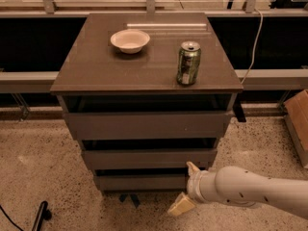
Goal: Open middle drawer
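The grey-brown cabinet has three drawers. The middle drawer (147, 159) is the shallow flat front between the taller top drawer (147, 125) and the bottom drawer (139, 182). It sits flush with a dark gap above it. My gripper (185, 189) is open at the lower right of the cabinet, in front of the bottom drawer. Its upper finger (192, 168) points up near the middle drawer's lower right edge. Its lower finger (178, 206) hangs near the floor. My white arm (250, 189) comes in from the right.
A white bowl (130, 40) and a green drinks can (188, 63) stand on the cabinet top (96, 71). A cardboard box (297, 121) is at the right. A white cable (252, 47) hangs behind. A black object (41, 214) lies on the speckled floor at lower left.
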